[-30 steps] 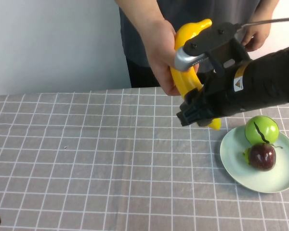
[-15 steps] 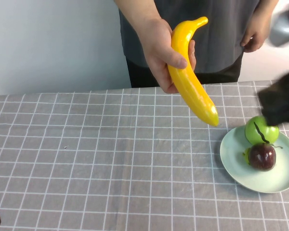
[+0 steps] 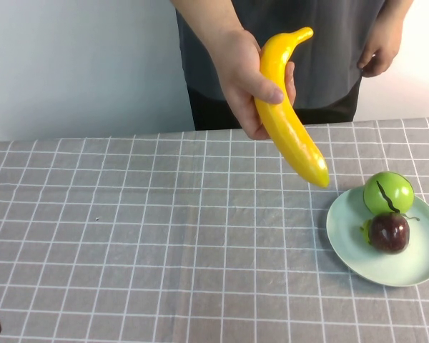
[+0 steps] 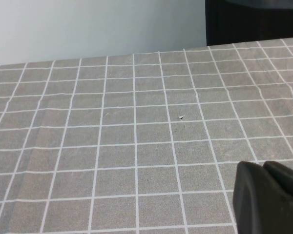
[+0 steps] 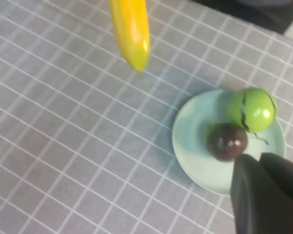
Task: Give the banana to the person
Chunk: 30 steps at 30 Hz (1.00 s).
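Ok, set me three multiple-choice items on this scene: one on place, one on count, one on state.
1. Where is the banana?
A. On the plate
B. In the person's hand
C. On the tablecloth

2. How many fruits lie on the plate?
A. Two
B. One
C. Three

3. What grips the banana?
A. Left gripper
B. Right gripper
C. Only the person's hand

Key: B, the person's hand holds it above the tablecloth. A, a green apple and a dark red fruit. C, the right gripper hovers over the plate and the left gripper over bare cloth.

Both robot hands — left hand [image 4: 268, 197], right hand [image 5: 266, 192] — matte black, blocky.
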{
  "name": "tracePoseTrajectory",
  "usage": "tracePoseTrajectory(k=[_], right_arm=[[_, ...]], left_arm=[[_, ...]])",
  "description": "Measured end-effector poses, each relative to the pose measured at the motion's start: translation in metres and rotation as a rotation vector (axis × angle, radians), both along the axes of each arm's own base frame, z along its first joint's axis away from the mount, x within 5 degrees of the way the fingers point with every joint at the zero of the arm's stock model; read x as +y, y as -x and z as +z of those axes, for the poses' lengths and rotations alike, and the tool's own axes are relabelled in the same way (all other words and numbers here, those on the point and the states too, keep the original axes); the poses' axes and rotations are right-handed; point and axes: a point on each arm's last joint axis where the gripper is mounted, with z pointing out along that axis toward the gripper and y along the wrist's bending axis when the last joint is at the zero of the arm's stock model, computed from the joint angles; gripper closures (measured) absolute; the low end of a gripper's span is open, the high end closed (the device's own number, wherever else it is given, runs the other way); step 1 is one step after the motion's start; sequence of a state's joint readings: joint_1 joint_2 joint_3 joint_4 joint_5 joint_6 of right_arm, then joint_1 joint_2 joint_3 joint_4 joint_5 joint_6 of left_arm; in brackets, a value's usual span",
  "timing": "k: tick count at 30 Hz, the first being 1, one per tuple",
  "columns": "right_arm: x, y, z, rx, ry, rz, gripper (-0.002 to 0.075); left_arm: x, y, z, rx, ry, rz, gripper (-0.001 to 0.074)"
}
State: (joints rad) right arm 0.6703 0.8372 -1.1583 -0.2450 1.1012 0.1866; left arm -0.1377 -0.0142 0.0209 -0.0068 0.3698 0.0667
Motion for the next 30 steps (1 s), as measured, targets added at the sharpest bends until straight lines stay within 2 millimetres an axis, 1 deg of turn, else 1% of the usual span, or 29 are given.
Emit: tracePoseTrajectory(k=[2,4,6,9,12,14,17,19,24,27,30], right_arm=[[0.001,-0.002,-0.006,-0.033,0.0,0.007,0.0735],[0.001,-0.006,-0.018,-0.078,0.014,0.008,0.0735],[-0.002,-0.009,-0.033,-0.148,-0.02,0.004,0.0735],[-0.016,-0.005,-0.068,-0.253,-0.084,-0.055,0.0735],[-0.034,0.004,-0.117,-0.336,-0.104,-0.13,0.0735],[-0.043,0.014,-0.146,-0.412,-0.112,-0.174,0.0735],[-0.051,0.029,-0.178,-0.539,-0.133,-0.212,0.0735],[-0.055,0.039,-0.193,-0.596,-0.142,-0.242,0.0735],[-0.059,0.053,-0.221,-0.657,-0.207,-0.285,0.0735],[-0.062,0.06,-0.226,-0.62,-0.249,-0.335,0.0735],[-0.063,0.059,-0.231,-0.564,-0.233,-0.351,0.0735]], left_arm=[[0.0,0.0,0.0,0.0,0.0,0.0,0.0741],[0.0,0.0,0.0,0.0,0.0,0.0,0.0741],[0.0,0.0,0.0,0.0,0.0,0.0,0.0741],[0.0,0.0,0.0,0.0,0.0,0.0,0.0741],[0.0,0.0,0.0,0.0,0.0,0.0,0.0741],[0.0,0.0,0.0,0.0,0.0,0.0,0.0741],[0.0,0.0,0.0,0.0,0.0,0.0,0.0741],[0.0,0.0,0.0,0.0,0.0,0.0,0.0741],[0.0,0.0,0.0,0.0,0.0,0.0,0.0741],[0.0,0.0,0.0,0.0,0.0,0.0,0.0741],[0.0,0.0,0.0,0.0,0.0,0.0,0.0741]])
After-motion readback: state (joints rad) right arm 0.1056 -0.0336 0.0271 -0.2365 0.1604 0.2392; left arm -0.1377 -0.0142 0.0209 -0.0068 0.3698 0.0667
